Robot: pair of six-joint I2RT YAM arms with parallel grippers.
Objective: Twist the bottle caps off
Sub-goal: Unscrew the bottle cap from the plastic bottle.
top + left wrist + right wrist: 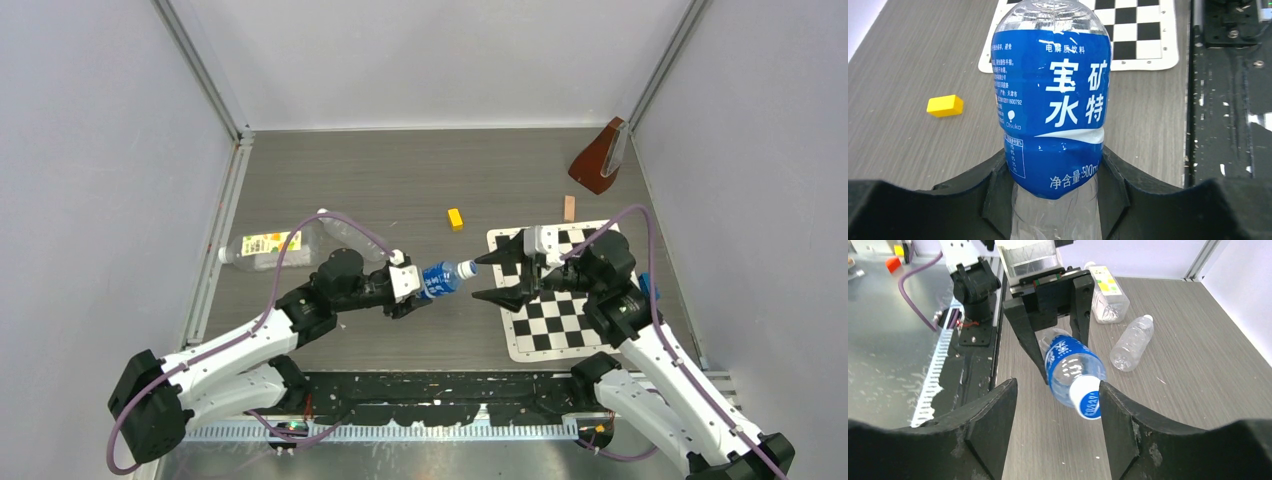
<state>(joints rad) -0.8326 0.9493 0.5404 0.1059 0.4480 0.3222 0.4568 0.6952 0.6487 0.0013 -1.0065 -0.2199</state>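
Note:
My left gripper (415,285) is shut on the small blue-labelled bottle (440,279) and holds it level above the table, neck pointing right. In the left wrist view its fingers (1113,185) clamp the bottle's (1053,100) lower body. The bottle's white cap (466,269) has a blue top (1088,399). My right gripper (480,277) is open; the cap sits between its fingertips, close against the right finger (1120,425). The wide yellow-labelled bottle (265,246) and the slim unlabelled bottle (1132,342) lie capped at the left.
A yellow block (456,218) lies behind the bottle. A checkerboard mat (560,300) lies under my right arm. A brown object (598,158) leans in the back right corner, with a small tan block (569,207) near it. Walls enclose the table.

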